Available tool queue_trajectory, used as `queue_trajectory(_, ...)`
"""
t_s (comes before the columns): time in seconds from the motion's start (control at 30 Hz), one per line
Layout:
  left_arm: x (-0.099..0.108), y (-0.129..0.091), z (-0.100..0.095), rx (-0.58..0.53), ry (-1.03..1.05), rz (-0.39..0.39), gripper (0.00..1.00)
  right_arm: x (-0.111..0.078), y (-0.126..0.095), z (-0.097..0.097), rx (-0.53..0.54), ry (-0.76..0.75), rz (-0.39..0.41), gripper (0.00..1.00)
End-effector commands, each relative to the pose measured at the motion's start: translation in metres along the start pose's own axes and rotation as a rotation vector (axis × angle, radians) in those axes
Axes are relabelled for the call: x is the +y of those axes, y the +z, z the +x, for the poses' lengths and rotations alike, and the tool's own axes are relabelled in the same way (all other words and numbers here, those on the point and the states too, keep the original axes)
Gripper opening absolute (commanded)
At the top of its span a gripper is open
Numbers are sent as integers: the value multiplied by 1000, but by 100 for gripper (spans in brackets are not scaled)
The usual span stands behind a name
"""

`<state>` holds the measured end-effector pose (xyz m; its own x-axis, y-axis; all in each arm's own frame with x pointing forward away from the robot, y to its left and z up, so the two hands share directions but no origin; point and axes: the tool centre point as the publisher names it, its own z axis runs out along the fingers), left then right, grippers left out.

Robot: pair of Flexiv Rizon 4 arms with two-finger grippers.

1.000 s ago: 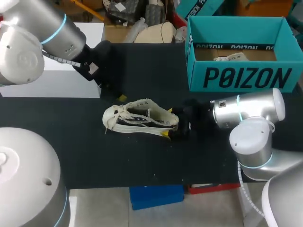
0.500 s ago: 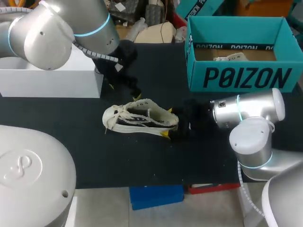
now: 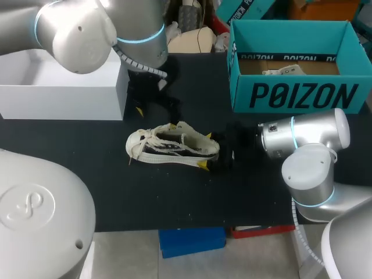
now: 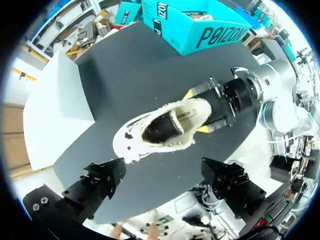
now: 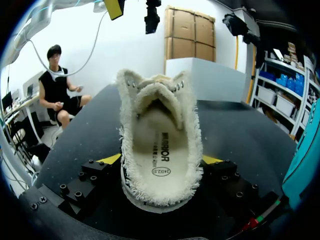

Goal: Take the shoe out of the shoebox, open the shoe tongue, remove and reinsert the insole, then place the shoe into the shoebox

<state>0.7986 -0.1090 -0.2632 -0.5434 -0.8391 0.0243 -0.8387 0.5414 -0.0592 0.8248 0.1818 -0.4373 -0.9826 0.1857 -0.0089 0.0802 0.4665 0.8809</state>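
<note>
The cream sneaker (image 3: 171, 146) rests on the black table (image 3: 87, 174), near the teal shoebox (image 3: 299, 96); the right gripper (image 5: 162, 160) pinches its heel, while the left gripper (image 3: 156, 116) hangs spread wide over it

Black table (image 3: 174, 197). Cream shoe (image 3: 171, 146) near the middle, toe toward the left side. Open teal shoebox (image 3: 302, 96) at the far right, well apart from the shoe. White box (image 3: 58, 99) at the far left, beside the back edge.
</note>
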Motion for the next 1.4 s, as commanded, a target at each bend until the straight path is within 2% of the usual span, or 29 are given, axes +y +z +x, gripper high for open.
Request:
queue_trajectory(0.03, -20, 14, 15, -96, -41, -148, 100, -1, 3, 1, -1, 1, 1, 0)
queue_trajectory(0.3, -18, 34, 16, -158, -97, -168, 100, -1, 3, 1, -1, 1, 1, 0)
queue_trajectory(0.5, -23, 50, 14, -172, -83, -116, 100, -1, 3, 1, -1, 1, 1, 0)
queue_trajectory(1.1, -24, 50, 12, -179, -99, -104, 100, -1, 3, 1, -1, 1, 1, 0)
queue_trajectory(1.23, -27, 62, 12, -190, -112, -120, 100, -1, 3, 1, -1, 1, 1, 0)
queue_trajectory(1.4, -24, 73, 11, -194, -154, -88, 100, -1, 3, 1, -1, 1, 1, 0)
